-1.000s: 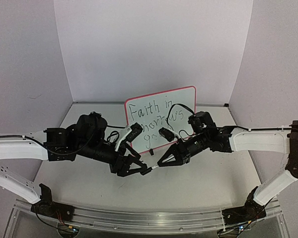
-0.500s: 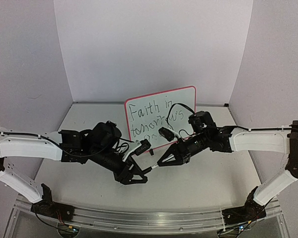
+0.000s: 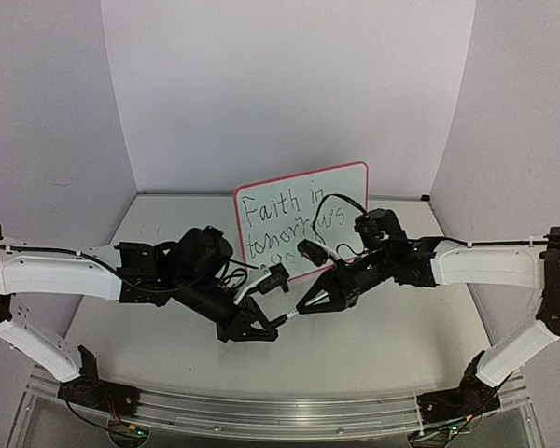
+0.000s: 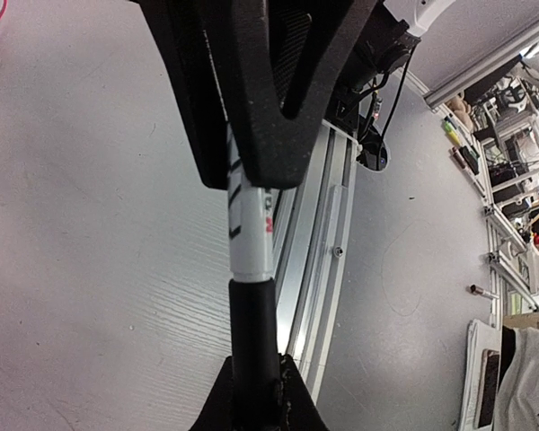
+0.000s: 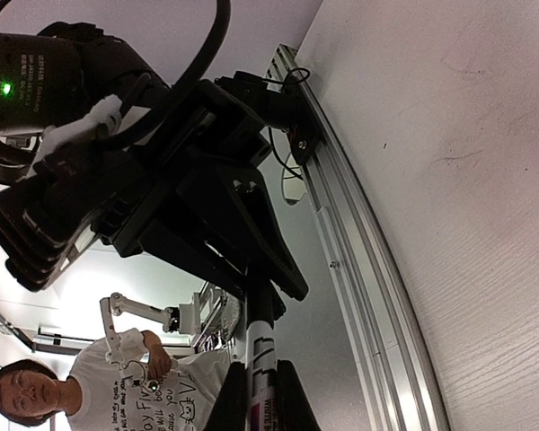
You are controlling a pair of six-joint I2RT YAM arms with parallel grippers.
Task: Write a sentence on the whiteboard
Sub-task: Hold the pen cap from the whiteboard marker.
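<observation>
Left wrist view: my rough black left fingers (image 4: 251, 108) pinch a smooth, round white marker (image 4: 250, 238); right fingers (image 5: 229, 404) pinch its white barrel, I think.

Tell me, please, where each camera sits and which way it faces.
Top external: above and behind the bases, facing down at the table and whiteboard; both arms show.
Left wrist: on that wrist, facing along the left pincer to the marker.
Right wrist: likewise, along the right pincer.
Shared: both wrist views show the marker and opposite pincer.
</observation>
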